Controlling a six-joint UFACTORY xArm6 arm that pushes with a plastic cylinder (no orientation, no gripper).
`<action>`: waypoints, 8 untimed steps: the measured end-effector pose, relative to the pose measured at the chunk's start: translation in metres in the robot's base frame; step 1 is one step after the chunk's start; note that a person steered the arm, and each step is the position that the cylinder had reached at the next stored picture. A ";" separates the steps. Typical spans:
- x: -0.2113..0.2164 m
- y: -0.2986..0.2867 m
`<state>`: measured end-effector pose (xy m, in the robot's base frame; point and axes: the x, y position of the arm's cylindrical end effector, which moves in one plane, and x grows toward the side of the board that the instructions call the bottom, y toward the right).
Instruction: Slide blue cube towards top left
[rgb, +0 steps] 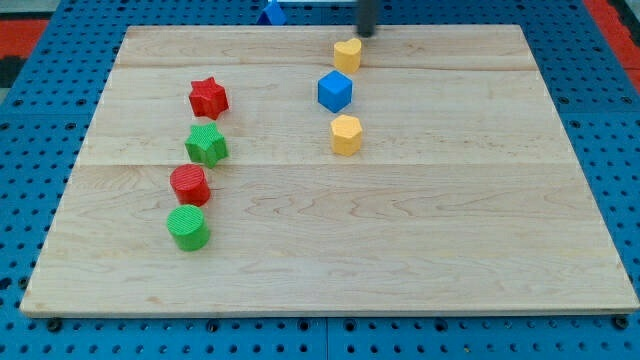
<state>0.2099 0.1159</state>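
Note:
The blue cube sits on the wooden board a little right of centre near the view's top. A yellow block lies just above it and a yellow hexagonal block just below it. My tip is at the view's top edge of the board, just right of and above the upper yellow block, up and to the right of the blue cube, touching neither.
On the left a red star, a green star, a red cylinder and a green cylinder form a column. A blue piece lies beyond the board's top edge.

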 end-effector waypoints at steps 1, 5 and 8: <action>0.069 0.033; 0.131 -0.119; 0.088 -0.177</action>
<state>0.2979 -0.0610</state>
